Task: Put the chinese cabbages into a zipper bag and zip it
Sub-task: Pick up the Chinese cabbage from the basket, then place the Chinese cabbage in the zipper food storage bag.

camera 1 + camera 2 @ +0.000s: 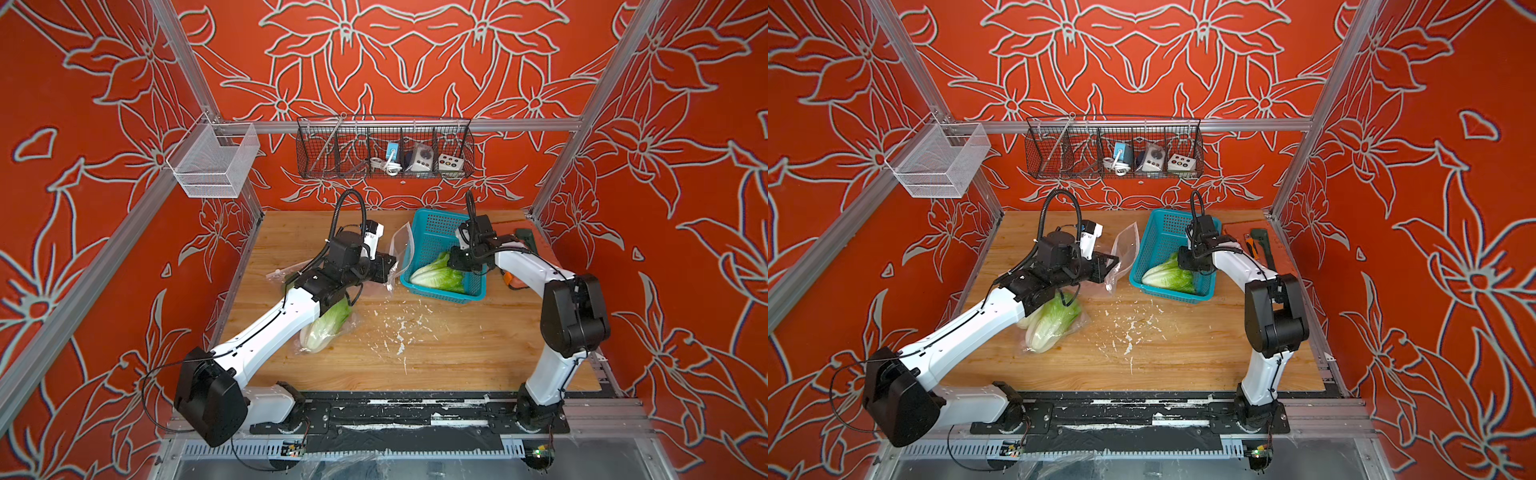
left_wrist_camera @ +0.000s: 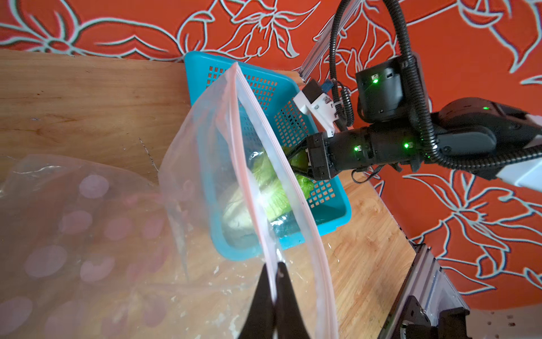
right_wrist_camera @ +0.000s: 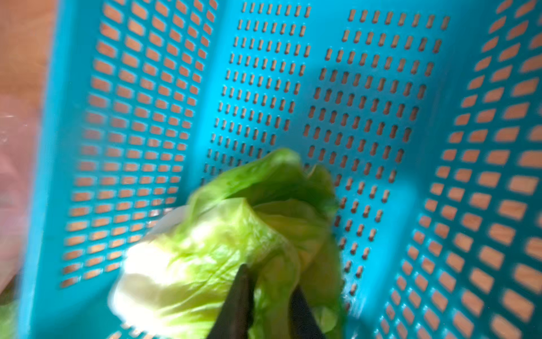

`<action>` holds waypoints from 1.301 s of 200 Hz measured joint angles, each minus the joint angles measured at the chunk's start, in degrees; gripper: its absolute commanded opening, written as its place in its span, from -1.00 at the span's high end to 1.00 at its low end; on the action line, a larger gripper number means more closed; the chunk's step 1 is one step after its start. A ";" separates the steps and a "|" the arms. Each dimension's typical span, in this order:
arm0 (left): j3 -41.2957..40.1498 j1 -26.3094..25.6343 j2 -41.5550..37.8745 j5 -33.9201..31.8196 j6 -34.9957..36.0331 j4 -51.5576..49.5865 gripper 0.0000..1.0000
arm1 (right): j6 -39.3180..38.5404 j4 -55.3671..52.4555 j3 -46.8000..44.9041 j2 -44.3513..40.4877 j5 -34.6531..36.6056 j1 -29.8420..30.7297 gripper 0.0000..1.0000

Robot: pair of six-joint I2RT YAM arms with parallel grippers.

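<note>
My left gripper (image 2: 274, 273) is shut on one pink-edged lip of the clear zipper bag (image 2: 249, 176), holding its mouth open beside the blue basket (image 1: 440, 293). A chinese cabbage (image 1: 324, 328) lies in clear plastic on the table under my left arm; in a top view a second head (image 1: 1027, 322) shows beside it. Another chinese cabbage (image 3: 205, 249) lies in the basket (image 3: 381, 88). My right gripper (image 3: 269, 281) is closing on that cabbage's green leafy end. In both top views the right gripper (image 1: 455, 259) is down inside the basket, and the left gripper (image 1: 390, 266) is just left of it.
White crumbs (image 1: 399, 328) are scattered over the middle of the wooden table. Hand tools (image 1: 1260, 245) lie at the back right edge. A black wire rack (image 1: 384, 147) hangs on the back wall and a white mesh basket (image 1: 214, 160) on the left frame.
</note>
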 measured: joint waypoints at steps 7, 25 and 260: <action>0.17 0.00 0.00 -0.04 0.15 0.00 1.00 | 0.35 0.31 -0.57 -1.64 -0.37 0.00 0.87; 0.50 0.00 0.00 -0.57 0.42 0.00 1.00 | 1.55 0.57 -2.64 -8.31 -0.74 0.09 1.00; 7.06 -3.13 3.56 -4.96 0.33 -1.16 1.00 | 17.77 9.94 -7.65 -28.09 2.78 9.20 1.00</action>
